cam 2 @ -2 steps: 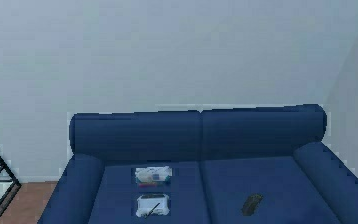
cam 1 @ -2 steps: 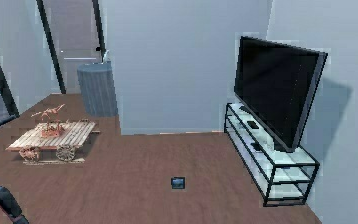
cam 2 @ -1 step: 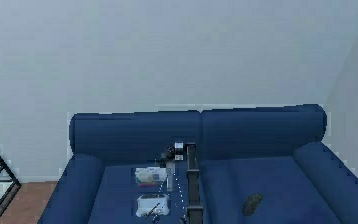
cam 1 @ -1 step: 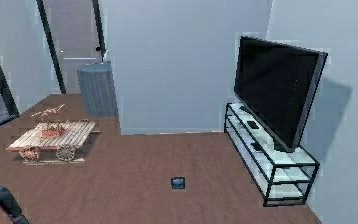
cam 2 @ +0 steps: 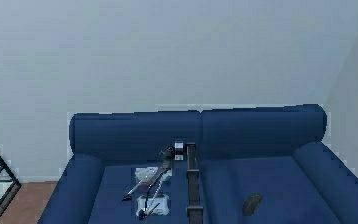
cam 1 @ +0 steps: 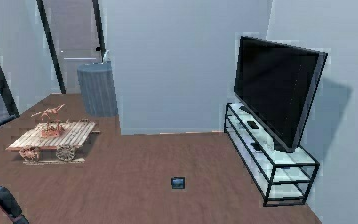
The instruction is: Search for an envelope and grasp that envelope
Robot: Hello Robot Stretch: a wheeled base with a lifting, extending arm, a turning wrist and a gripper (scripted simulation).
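The arm (cam 2: 192, 185) rises as a dark bar over the seat of a blue sofa (cam 2: 277, 135) in the arm side view. At its far end the gripper (cam 2: 159, 168) reaches left and down above the left seat cushion. A pale flat thing (cam 2: 139, 183) lies on the cushion at the fingers, and a second white thing (cam 2: 152, 208) lies just below it. I cannot tell whether the gripper holds anything.
A small dark thing (cam 2: 252, 204) lies on the sofa's right cushion. The forward view has a large TV (cam 1: 279, 88) on a white stand (cam 1: 272, 155) at right. A wooden cart table (cam 1: 55, 138) and a grey bin (cam 1: 97, 88) stand at left. A small dark object (cam 1: 177, 182) lies on the wood floor.
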